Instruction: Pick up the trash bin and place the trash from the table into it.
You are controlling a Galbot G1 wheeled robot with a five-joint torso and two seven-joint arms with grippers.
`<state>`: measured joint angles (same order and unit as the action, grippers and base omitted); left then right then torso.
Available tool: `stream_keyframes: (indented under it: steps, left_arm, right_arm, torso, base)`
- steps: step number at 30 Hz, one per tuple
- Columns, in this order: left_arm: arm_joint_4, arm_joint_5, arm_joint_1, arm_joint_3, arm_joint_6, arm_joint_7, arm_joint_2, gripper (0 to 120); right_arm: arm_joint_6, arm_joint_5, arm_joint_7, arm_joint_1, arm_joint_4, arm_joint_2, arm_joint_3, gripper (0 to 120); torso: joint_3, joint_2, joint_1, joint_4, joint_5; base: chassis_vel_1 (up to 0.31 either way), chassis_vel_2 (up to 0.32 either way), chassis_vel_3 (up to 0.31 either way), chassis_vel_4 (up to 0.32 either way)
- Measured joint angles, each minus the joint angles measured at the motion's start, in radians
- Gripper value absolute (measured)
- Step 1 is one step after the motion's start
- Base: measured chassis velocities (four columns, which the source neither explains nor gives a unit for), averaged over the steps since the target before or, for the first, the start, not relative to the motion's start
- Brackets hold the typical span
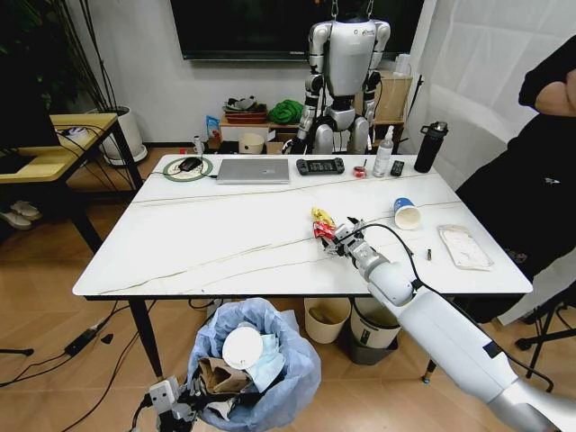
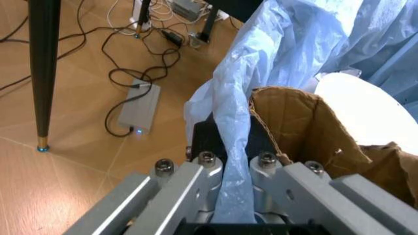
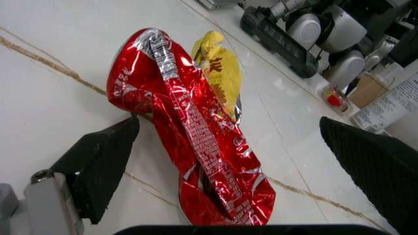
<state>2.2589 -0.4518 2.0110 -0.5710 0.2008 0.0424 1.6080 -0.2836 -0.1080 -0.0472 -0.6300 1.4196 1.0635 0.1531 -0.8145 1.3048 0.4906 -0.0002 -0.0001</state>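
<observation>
Two grippers are at work. The left gripper (image 2: 232, 196), low beside the table's near edge, is clamped on a fold of the blue bag lining the bin (image 1: 261, 360), which it holds up off the floor in front of the table (image 1: 207, 243). Inside the bin lie torn cardboard (image 2: 307, 137), a white lid (image 1: 243, 346) and crumpled paper. The right gripper (image 1: 337, 236) reaches out over the marble top, its jaws spread wide with the crushed red can (image 3: 189, 132) lying between them; one pad (image 3: 104, 161) touches the can's edge, the other stands well apart, so nothing is gripped. A yellow wrapper (image 3: 219, 73) lies partly under the red can, on its far side. Farther right on the table rest a blue-white cup (image 1: 407, 213) on its side and a clear packet (image 1: 464, 246) near the right edge. Along the far edge sit a laptop (image 1: 253, 170), a controller (image 1: 320, 166) and a black bottle (image 1: 430, 146).
</observation>
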Motion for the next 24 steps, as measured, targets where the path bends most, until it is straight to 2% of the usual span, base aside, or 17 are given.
stream_keyframes:
  steps: [16, 19, 22, 24]
  left_arm:
    - [0.004, -0.004, -0.001, 0.000, 0.000, 0.000, 0.000, 0]
    - [0.004, -0.005, -0.002, 0.000, 0.000, 0.000, 0.000, 0]
    - [0.004, -0.005, -0.002, 0.000, 0.000, 0.000, 0.000, 0]
    - [0.004, -0.005, -0.002, 0.000, -0.001, 0.000, 0.000, 0]
  right_arm:
    - [-0.002, 0.022, -0.011, 0.016, -0.037, 0.026, 0.006, 99]
    - [-0.002, 0.025, -0.011, 0.018, -0.042, 0.027, 0.006, 87]
    - [-0.002, 0.025, -0.010, 0.018, -0.043, 0.026, 0.005, 81]
    - [-0.003, 0.025, -0.009, 0.018, -0.044, 0.026, 0.005, 70]
  torso:
    - [0.000, 0.000, 0.000, 0.0000, 0.0000]
    - [0.000, 0.000, 0.000, 0.0000, 0.0000]
    - [0.000, 0.000, 0.000, 0.0000, 0.0000]
    - [0.000, 0.000, 0.000, 0.0000, 0.0000]
  base:
    - [0.000, 0.000, 0.000, 0.000]
    - [0.000, 0.000, 0.000, 0.000]
    - [0.000, 0.000, 0.000, 0.000]
    - [0.000, 0.000, 0.000, 0.000]
